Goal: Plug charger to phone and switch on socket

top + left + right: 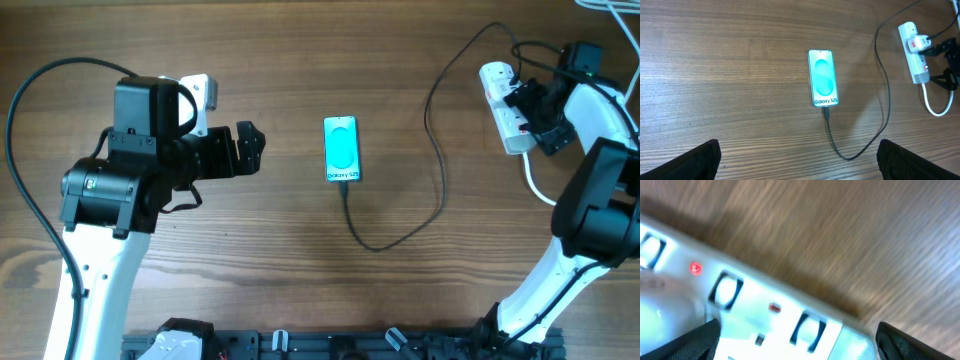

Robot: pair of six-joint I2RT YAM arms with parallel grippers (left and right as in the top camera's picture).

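The phone lies flat mid-table, teal screen up, also in the left wrist view. The thin black charger cable runs from the white power strip in a loop to the phone's near end, where its tip sits at the port. My right gripper is open right over the strip; its view shows the strip's switches and red marks close up between the fingers. My left gripper is open and empty, left of the phone.
A white plug sits in the strip's far end. The thick white cord curls off the strip's near end. Robot cables trail at the far right and left. A black rail runs along the front edge.
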